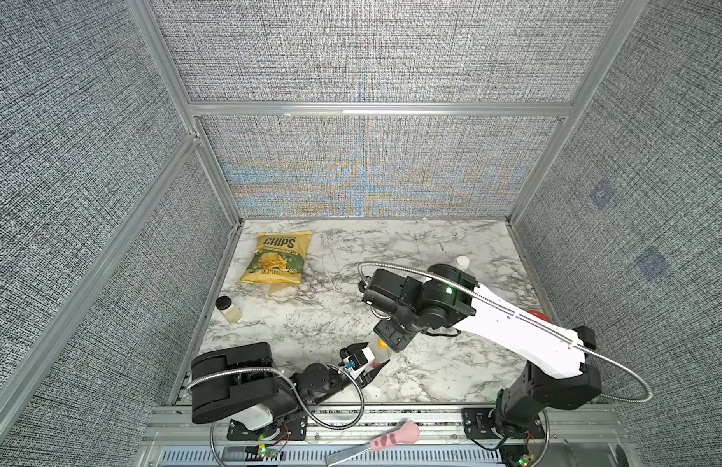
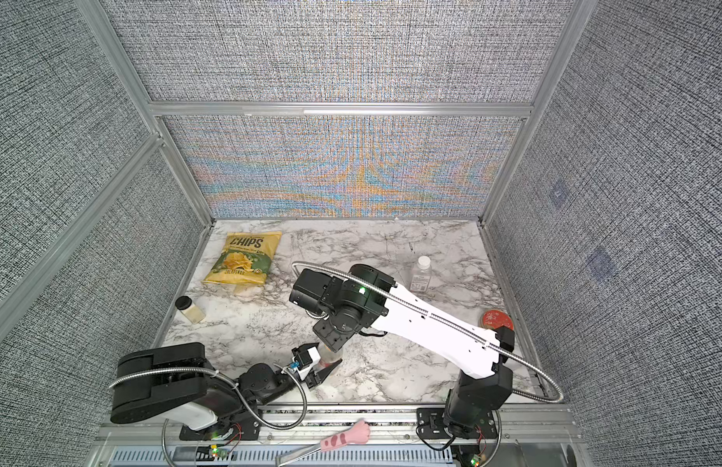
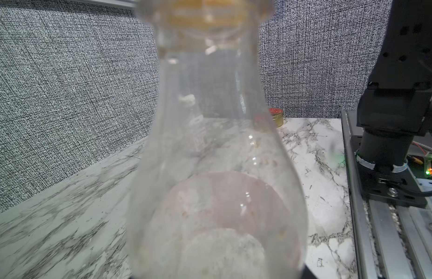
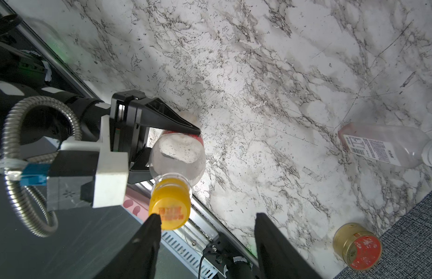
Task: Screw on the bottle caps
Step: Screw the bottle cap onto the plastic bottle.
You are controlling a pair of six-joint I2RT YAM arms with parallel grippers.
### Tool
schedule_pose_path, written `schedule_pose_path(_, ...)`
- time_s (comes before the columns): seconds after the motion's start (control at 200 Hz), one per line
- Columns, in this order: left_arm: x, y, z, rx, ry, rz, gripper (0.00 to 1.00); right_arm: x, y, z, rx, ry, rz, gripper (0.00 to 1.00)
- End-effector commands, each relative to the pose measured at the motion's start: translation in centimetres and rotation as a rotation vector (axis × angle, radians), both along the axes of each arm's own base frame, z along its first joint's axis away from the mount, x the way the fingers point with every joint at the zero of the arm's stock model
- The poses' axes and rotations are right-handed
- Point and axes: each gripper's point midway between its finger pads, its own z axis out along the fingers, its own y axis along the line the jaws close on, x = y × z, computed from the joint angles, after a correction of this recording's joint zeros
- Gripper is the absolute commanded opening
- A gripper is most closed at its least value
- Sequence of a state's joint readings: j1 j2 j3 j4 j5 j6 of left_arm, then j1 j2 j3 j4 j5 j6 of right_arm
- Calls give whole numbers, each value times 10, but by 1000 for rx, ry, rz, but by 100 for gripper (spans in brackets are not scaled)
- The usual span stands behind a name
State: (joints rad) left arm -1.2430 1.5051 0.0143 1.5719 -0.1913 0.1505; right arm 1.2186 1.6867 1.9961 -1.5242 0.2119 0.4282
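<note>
Two claws: left claw (image 1: 369, 360) clamps tall clear red-labelled bottle (image 3: 210, 145); right claw (image 4: 207, 219) apart, seated orange-yellow round cap (image 4: 170, 205) beside one jaw; I'd centre, close, twist.

Top pair overhead, looking down; wrist views close, both on bottle (image 4: 178, 154).

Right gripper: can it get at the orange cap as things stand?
Probably yes. The right gripper is open right over the orange cap, nothing between them; the left gripper holds the bottle upright. The cap sits off-centre, by one finger.
</note>
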Motion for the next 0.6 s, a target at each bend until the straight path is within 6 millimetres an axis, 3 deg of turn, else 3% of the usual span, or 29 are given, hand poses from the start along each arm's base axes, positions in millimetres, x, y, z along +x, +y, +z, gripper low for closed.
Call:
schedule_pose_path(0.0, 0, 1, 15, -57, -22, 3, 55, -1, 0, 1, 13, 1, -13, 64)
schedule_pose_path(0.37, 0, 1, 16, -58, -24, 4, 56, -4, 2, -12, 0, 26, -8, 64)
schedule_pose_path(0.595, 0, 1, 17, -61, -25, 3, 56, 1, -2, -2, -5, -10, -19, 64)
